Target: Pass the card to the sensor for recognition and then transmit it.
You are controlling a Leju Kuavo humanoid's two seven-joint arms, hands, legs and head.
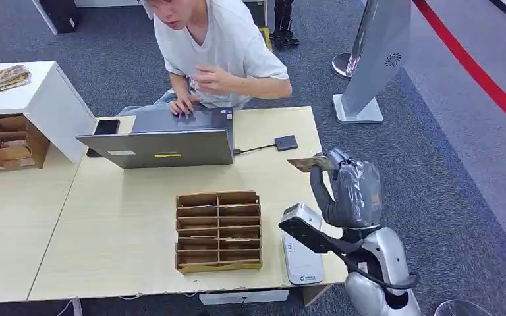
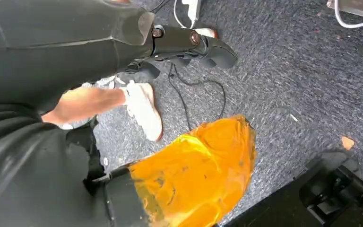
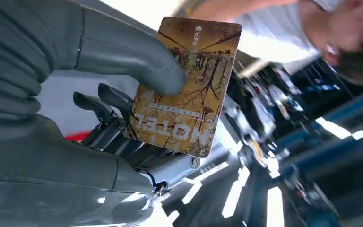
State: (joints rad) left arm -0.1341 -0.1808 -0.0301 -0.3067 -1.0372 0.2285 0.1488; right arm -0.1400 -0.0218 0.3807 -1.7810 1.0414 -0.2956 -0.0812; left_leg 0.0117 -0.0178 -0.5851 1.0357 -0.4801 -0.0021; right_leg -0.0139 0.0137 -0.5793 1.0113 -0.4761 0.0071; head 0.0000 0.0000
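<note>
Your right hand holds the card above the tabletop edge, near the sensor; organizer, laptop, person.

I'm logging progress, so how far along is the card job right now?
Done: the brown hotel key card is picked up, pinched in the right hand. In hand: the hand holds the card raised near the table's right edge, apart from the small dark square sensor wired to the grey laptop. Left: presenting it to the sensor, then passing it on.
</note>
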